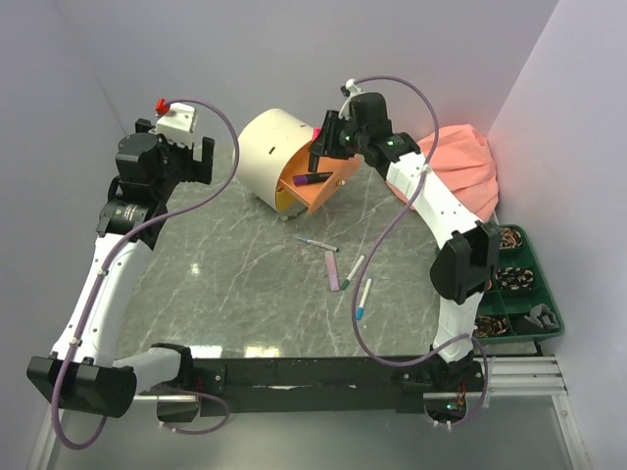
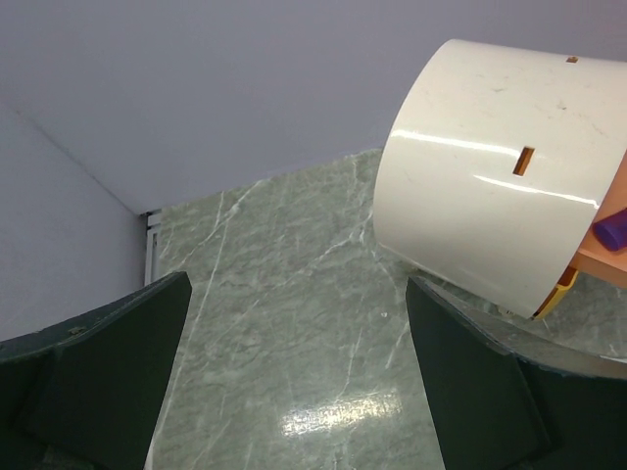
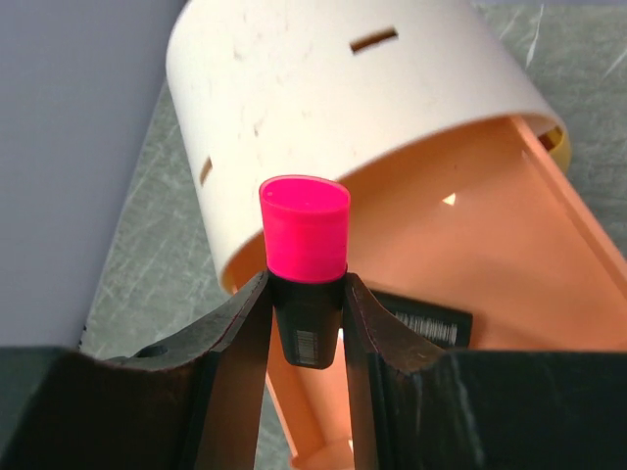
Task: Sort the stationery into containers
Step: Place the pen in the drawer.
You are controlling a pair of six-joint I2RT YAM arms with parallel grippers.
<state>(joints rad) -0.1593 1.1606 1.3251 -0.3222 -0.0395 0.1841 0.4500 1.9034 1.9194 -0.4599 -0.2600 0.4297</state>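
Note:
My right gripper [image 3: 306, 299] is shut on a pink-capped black highlighter [image 3: 305, 230] and holds it over the open peach-orange drawer [image 3: 470, 274] of the cream drum cabinet [image 1: 269, 147]. A purple highlighter [image 1: 312, 178] lies in that drawer; its black body [image 3: 423, 319] shows behind my fingers. The yellow drawer [image 1: 281, 199] sits slightly open below. On the table lie a thin white pen [image 1: 314, 241], a lilac marker [image 1: 333, 269], a green-tipped pen [image 1: 354, 270] and a blue-tipped pen [image 1: 363, 298]. My left gripper [image 2: 294, 382] is open and empty, left of the cabinet [image 2: 500, 176].
A dark green compartment tray [image 1: 514, 286] with small items stands at the right edge. A peach cloth [image 1: 465, 166] lies at the back right. Walls close in on the left, back and right.

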